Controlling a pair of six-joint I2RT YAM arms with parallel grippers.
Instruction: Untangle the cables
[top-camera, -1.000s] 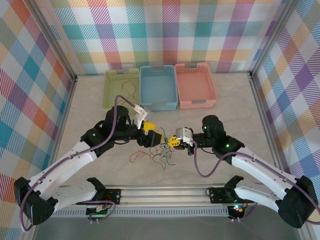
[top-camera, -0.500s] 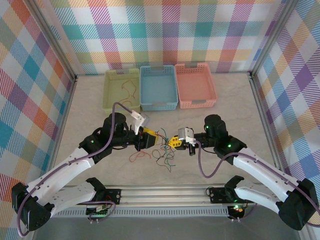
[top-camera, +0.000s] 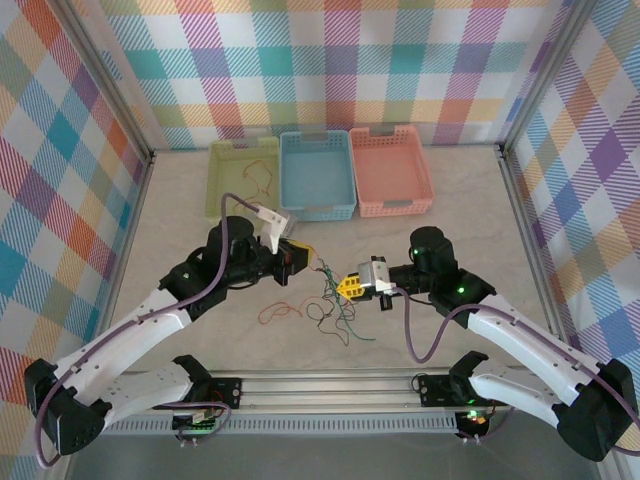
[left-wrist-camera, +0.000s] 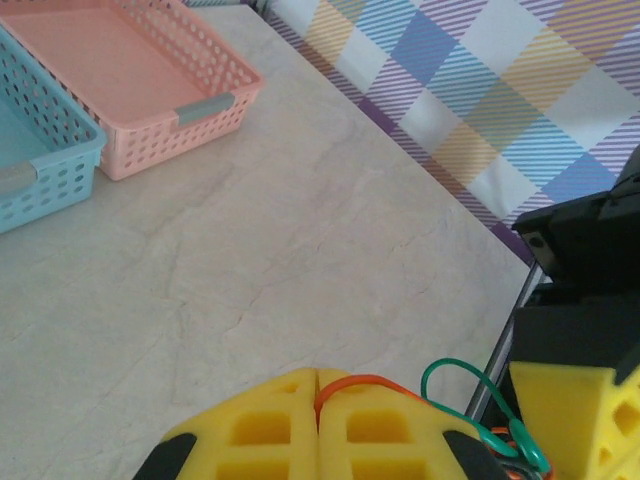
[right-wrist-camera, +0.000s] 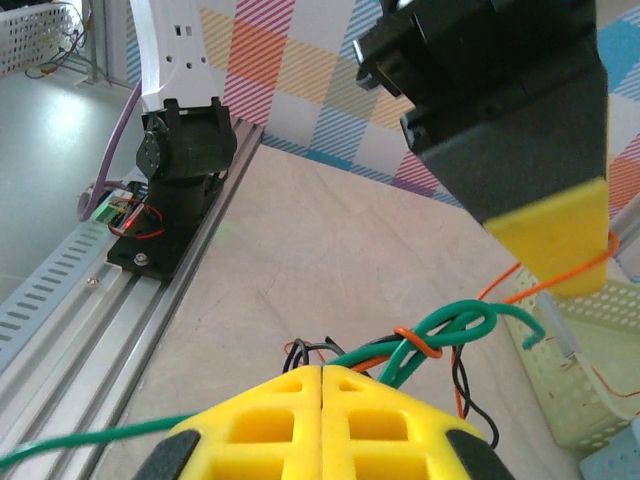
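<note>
Cables, overhead view: a loose knot of orange, green and black strands on the table, near the front rail, between the two arms. Left gripper is up and left of the heap, right gripper at its upper right edge. Strands rise from the heap to both. Along the back stand a green basket, a blue basket and a pink basket. One thin orange strand lies in the green one.

Left wrist view: yellow pads pressed flush with no gap. The orange wire is pinched in the seam and arcs out of it. The green wire loops just beside it, toward the other claw's pad.

Right wrist view: pads closed flush on the green wire, which leaves the seam and crosses the orange wire and a black wire just ahead. The orange wire runs up to the left claw's pad.

Judgement: this is the pull-apart step, each claw holding a different colour. The next move calls for drawing the claws apart slowly so the orange slips out of the green loop. If the crossing tightens instead, ease off and re-grip nearer the knot.
</note>
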